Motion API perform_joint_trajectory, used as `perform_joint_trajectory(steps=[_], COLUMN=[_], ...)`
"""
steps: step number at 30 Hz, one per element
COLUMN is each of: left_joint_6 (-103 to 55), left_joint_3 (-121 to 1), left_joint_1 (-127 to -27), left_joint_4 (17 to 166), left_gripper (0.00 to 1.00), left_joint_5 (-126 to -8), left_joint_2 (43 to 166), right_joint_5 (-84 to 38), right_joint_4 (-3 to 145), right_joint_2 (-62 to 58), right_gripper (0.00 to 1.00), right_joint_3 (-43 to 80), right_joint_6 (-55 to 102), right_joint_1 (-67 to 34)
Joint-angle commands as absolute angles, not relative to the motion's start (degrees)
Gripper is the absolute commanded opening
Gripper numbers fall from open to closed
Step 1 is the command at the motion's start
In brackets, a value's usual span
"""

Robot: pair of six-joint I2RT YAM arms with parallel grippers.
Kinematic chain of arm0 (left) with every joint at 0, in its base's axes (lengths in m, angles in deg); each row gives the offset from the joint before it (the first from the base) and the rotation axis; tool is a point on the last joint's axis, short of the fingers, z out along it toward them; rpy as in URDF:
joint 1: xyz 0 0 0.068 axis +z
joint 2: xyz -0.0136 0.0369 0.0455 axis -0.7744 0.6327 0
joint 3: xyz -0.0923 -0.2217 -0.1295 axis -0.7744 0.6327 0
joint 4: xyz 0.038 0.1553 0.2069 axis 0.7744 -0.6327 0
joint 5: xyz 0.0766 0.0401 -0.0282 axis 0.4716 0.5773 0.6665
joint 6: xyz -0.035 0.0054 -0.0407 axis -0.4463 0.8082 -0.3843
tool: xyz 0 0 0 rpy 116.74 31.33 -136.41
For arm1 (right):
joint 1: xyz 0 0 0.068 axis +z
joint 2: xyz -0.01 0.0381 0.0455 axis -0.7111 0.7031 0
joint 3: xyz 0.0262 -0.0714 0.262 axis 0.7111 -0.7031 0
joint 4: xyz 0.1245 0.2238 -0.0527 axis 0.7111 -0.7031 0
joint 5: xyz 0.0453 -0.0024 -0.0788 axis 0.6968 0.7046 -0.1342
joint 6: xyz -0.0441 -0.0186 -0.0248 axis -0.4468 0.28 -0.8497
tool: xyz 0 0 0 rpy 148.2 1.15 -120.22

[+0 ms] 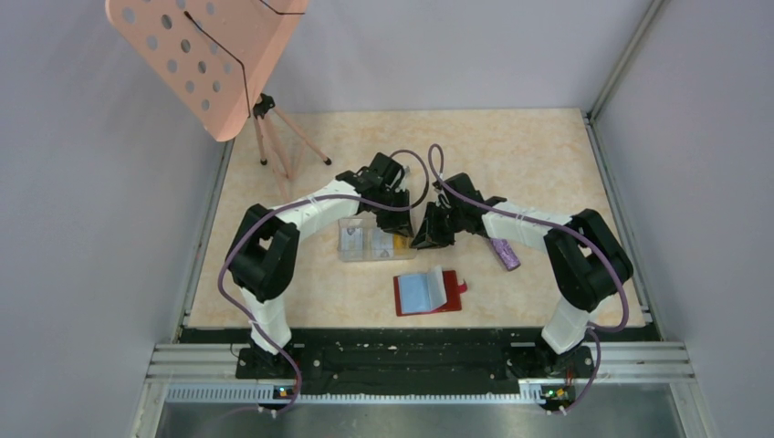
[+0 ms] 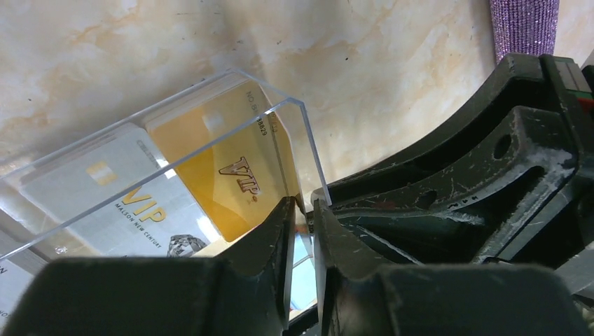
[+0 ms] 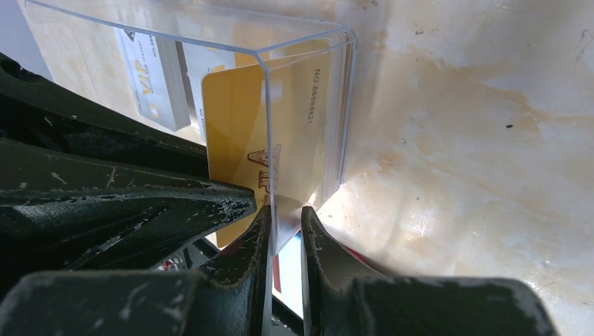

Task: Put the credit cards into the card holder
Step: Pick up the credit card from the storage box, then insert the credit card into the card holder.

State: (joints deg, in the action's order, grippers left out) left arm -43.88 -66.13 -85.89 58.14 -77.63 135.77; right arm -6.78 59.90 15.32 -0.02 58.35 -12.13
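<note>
- Your left arm [image 1: 315, 208] and right arm [image 1: 520, 228] match: white links between bulky black joints.
- A purple cable [image 1: 222, 274] runs along each arm.
- Your fingers [image 2: 270, 238] are black, heavily scuffed, with pale scratches.
- The bases [image 1: 265, 363] are black, with small lights glowing just below them.

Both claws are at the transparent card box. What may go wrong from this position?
1. The right claw seems to pinch the clear wall of the card box; lifting could tip it and spill the gold card leaning inside.
2. The left claw straddles the wall right beside it, so the two claws may collide.
</note>
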Motion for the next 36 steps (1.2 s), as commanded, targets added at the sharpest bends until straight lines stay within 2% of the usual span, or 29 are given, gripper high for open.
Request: perform_joint_trajectory(steps=[1, 5, 6, 11, 17, 22, 30, 36], left_joint_6=[-44.7, -44.7, -44.7, -44.2, -41.0, -42.7, -58.2, -70.6], left_joint_3=[-66.2, -66.7, -66.6, -66.2, -66.8, -58.2, -35.8, -22.9], left_joint_1=[-86.0, -85.9, -85.9, -86.0, -87.3, -87.3, -87.3, -87.5], left_joint_4=[59.2, 57.0, 57.0, 57.7, 53.7, 57.3, 77.3, 96.4], left_gripper=[0.18, 0.0, 0.0, 0.0, 0.0, 0.0, 0.0, 0.0], left_joint_5=[-76.7, -74.0, -73.6, -72.6, -66.6, -70.4, -86.9, -96.6], left_joint_2=[135.2, 135.6, 135.1, 128.8, 116.7, 105.6, 86.7, 78.5], right_joint_5=[-3.5, -3.6, -3.6, -4.8, -6.9, -6.1, 2.1, 9.9], right_joint_4=[61.1, 61.0, 61.0, 60.2, 57.3, 57.1, 60.9, 76.0], right_joint_2=[15.1, 14.5, 14.1, 10.1, 1.4, -8.2, -23.0, -33.1], right_gripper=[0.0, 0.0, 0.01, 0.3, 0.59, 0.75, 0.77, 0.72], right_joint_3=[1.7, 1.8, 1.8, 2.1, 2.4, -2.0, -13.3, -23.7], right_joint_6=[57.8, 57.7, 57.7, 57.9, 58.2, 59.8, 64.2, 75.8], right_joint_1=[-12.1, -12.1, -12.1, -12.1, -12.1, -12.1, -12.1, -12.1])
